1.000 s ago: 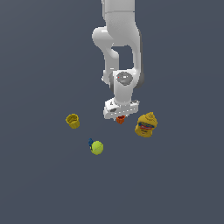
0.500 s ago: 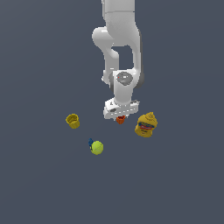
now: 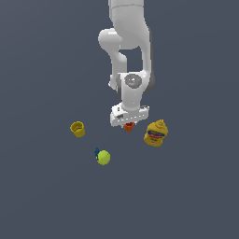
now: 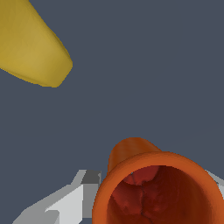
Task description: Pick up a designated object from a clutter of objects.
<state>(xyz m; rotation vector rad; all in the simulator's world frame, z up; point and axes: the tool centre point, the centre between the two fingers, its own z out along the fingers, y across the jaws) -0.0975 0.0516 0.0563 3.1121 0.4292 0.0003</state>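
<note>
Grasp step: our gripper straddles the orange-red cup — finger closure we cannot tell — next, we judge, squeeze firmly and lift clear of the yellow bottle.

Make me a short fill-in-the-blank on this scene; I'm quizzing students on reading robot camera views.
1. The cup under the gripper is ____ in colour.
2. The bottle lies on the exterior view's ____ of that cup.
3. The ball touches a small ____ piece.

Missing words: orange-red; right; blue
</note>
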